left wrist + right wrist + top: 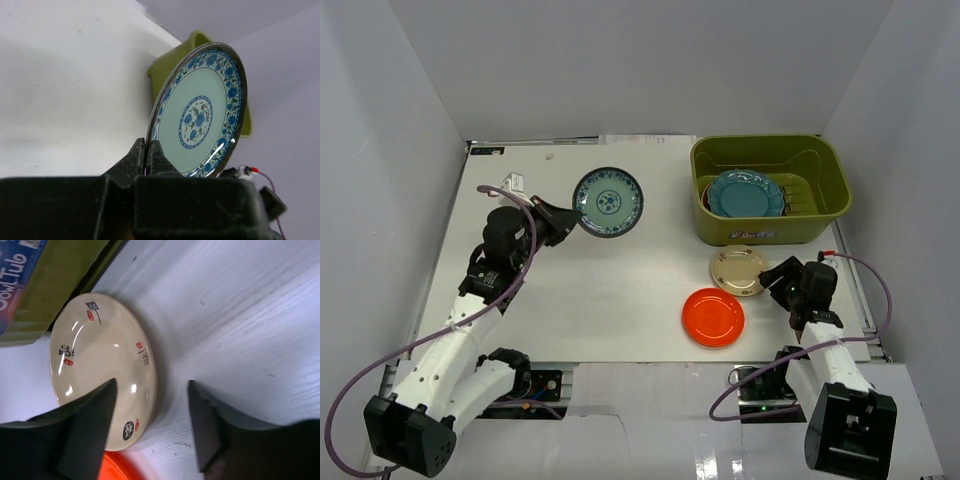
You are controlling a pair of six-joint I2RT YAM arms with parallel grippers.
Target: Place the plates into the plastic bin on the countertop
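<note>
My left gripper (563,220) is shut on the rim of the small blue-green patterned plate (608,201) and holds it above the white countertop (600,290); the left wrist view shows that plate (200,112) on edge between my closed fingers (146,159). My right gripper (776,277) is open, its fingers (90,420) straddling the near rim of the small cream plate (100,365), also seen from above (738,270). The plain orange plate (713,316) lies beside it. The olive-green bin (830,180) holds the teal plate (747,194) on top of a red-rimmed one.
Pale grey walls enclose the countertop on three sides. The bin (170,65) stands at the back right, its labelled side wall (40,285) close to the cream plate. A small white object (513,182) lies at the back left. Purple cables trail from both arms.
</note>
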